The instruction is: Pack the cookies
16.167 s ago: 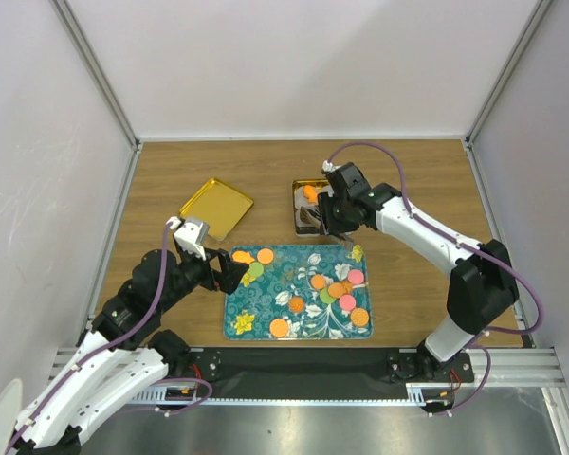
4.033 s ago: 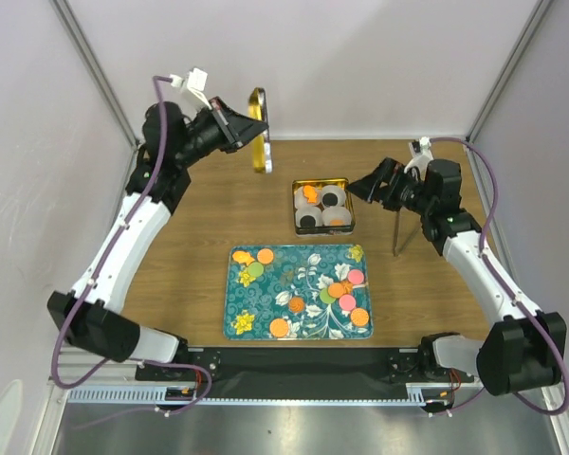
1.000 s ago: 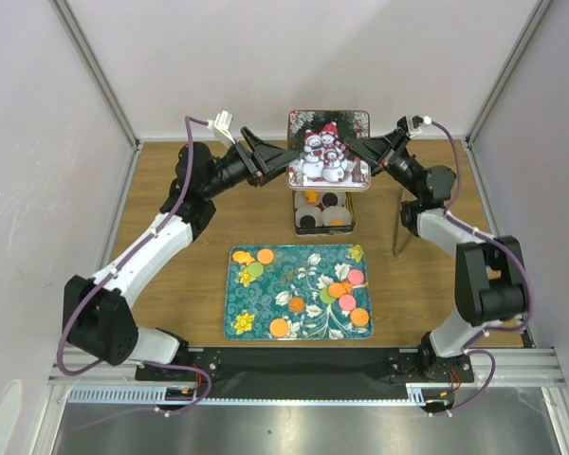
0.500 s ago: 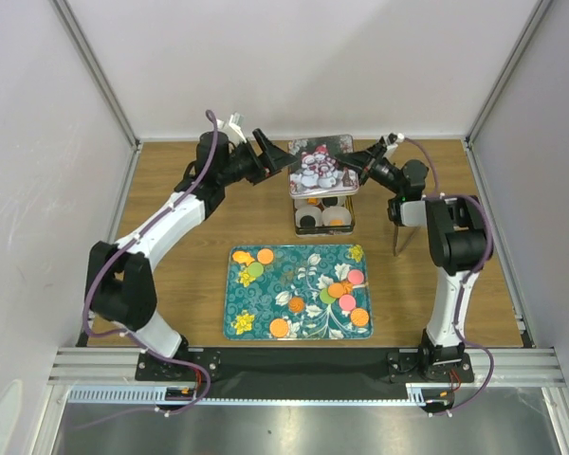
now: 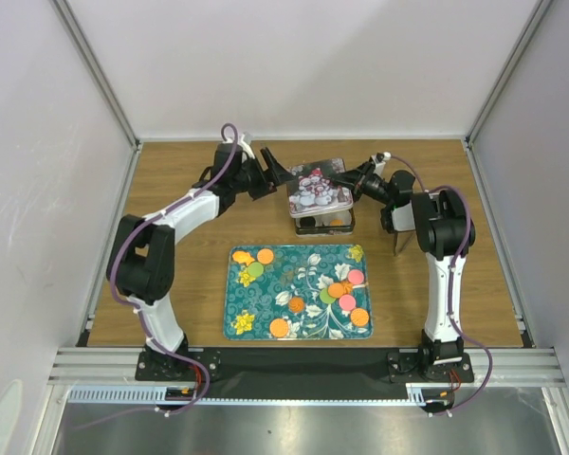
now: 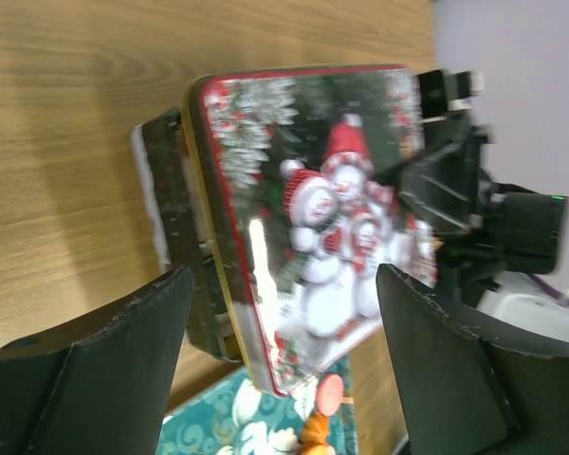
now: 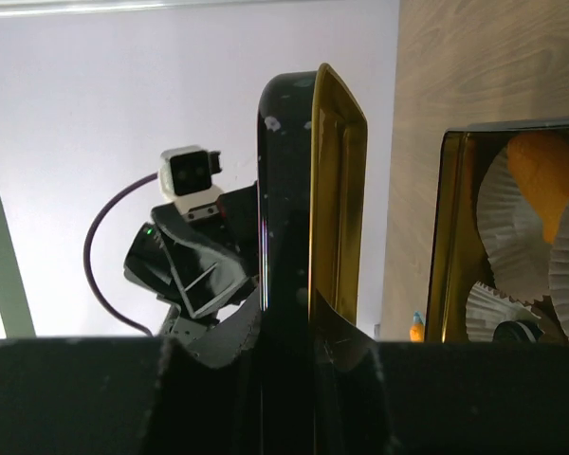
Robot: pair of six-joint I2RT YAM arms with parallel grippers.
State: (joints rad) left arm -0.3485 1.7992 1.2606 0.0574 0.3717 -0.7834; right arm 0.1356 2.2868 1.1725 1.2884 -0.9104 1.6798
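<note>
The snowman tin lid (image 5: pixel 320 187) hangs tilted just over the open gold tin (image 5: pixel 324 223), covering most of it. My right gripper (image 5: pixel 354 181) is shut on the lid's right edge, seen edge-on between its fingers in the right wrist view (image 7: pixel 294 313). My left gripper (image 5: pixel 280 176) is at the lid's left side, open, with its fingers wide apart and the lid (image 6: pixel 284 275) just beyond their tips. The tin holds white paper cups with an orange cookie (image 7: pixel 536 171). Several orange, pink and green cookies (image 5: pixel 346 289) lie on the teal tray (image 5: pixel 266 313).
A thin dark tool (image 5: pixel 396 240) stands on the wooden table right of the tin, beside my right arm. The teal tray lies near the front, just in front of the tin. White walls enclose the table on three sides.
The lid has come down from high above the tin to just over it. The left arm has lowered, and both arms have folded in towards the tin.
</note>
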